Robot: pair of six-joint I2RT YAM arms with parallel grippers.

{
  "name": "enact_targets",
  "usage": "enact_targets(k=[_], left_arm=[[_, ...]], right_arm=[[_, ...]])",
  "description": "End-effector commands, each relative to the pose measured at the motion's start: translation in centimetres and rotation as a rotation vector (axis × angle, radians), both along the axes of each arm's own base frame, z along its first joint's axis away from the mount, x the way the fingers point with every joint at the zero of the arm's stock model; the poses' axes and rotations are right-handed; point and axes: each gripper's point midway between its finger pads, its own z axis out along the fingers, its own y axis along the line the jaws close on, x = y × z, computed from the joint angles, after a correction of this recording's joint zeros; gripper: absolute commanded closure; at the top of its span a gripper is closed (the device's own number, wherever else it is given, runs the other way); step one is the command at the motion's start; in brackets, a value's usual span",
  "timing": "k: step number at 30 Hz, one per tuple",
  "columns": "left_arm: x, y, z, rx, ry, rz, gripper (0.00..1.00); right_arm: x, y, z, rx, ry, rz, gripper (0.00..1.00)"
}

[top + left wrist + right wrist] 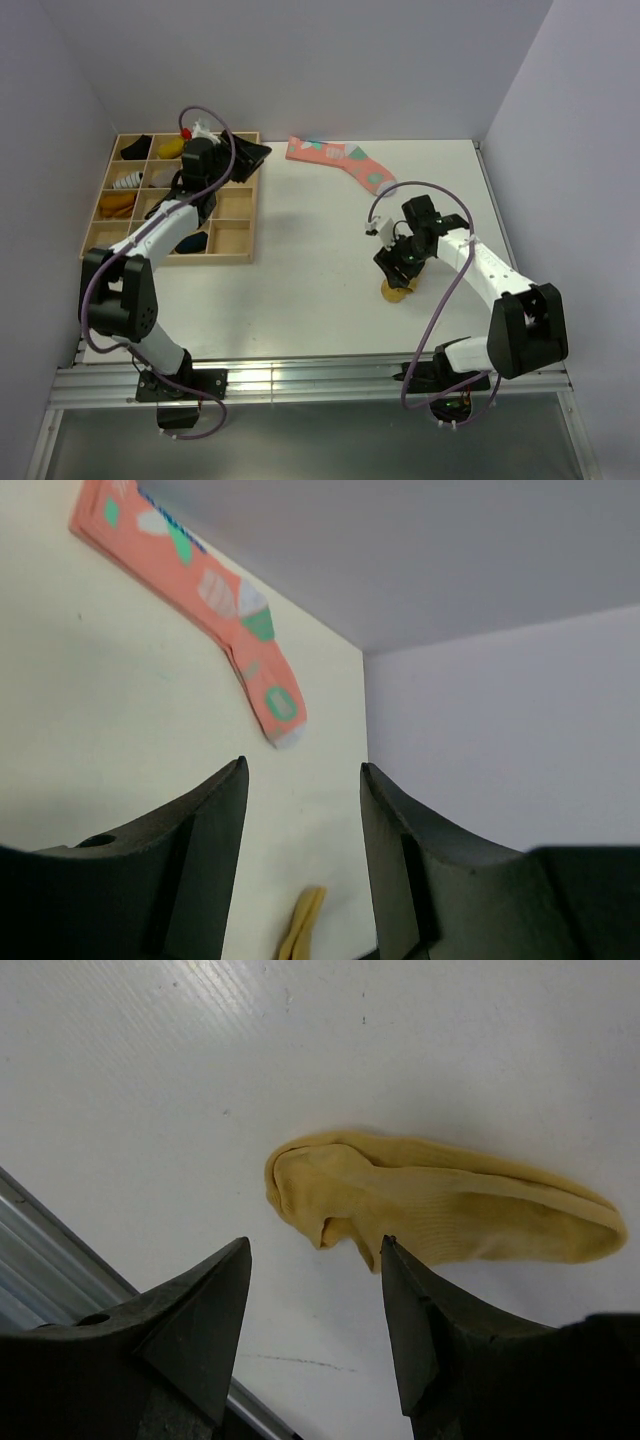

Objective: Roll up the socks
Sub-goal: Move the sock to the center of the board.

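- Right gripper (pixel 315 1245): black wedge-shaped fingers, held apart with nothing clasped; poised low, just above the mustard sock.
- Mustard sock (pixel 440 1210): ribbed knit, flattened and elongated, the open end folded inward; laid on the table toward the near edge, on the right arm's side.
- Left gripper (pixel 303 765): black fingers parted, nothing held; positioned by the tray's far right corner.
- Table (pixel 300 300): white, smooth, matte.
- Wooden tray (pixel 235 258): pale wood, divided into square compartments; small bundles in black, yellow, white and orange are seen inside.
- Pink sock (pixel 340 160): long, bent at the heel, patched teal and white; laid flat at the far edge.
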Motion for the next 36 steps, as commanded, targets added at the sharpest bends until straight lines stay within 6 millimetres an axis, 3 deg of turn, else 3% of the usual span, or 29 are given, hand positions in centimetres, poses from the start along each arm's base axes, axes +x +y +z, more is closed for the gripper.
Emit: enact_targets(k=[1,7,15,25,36], left_arm=[[-3.1,-1.3,2.3,-0.006,-0.101,-0.063,0.46],[-7.6,-2.9,1.3,-0.012,-0.093,-0.122,0.46],[-11.3,-2.3,1.8,0.019,-0.117,-0.124,0.45],[-12.6,-1.6,2.2,0.039,-0.127,-0.117,0.45],[-12.8,-1.6,1.1,0.049,-0.105,-0.126,0.45]], right_arm=[[0.4,0.2,0.2,-0.007,-0.039,0.027,0.38],[-0.1,0.7,-1.0,-0.023,0.001,0.04,0.51],[-1.6,1.6,-2.7,-0.054,0.014,0.077,0.52],[-1.1,1.8,-4.2,-0.095,0.014,0.06,0.53],[-1.8,1.6,-5.5,-0.108,0.056,0.064,0.54]])
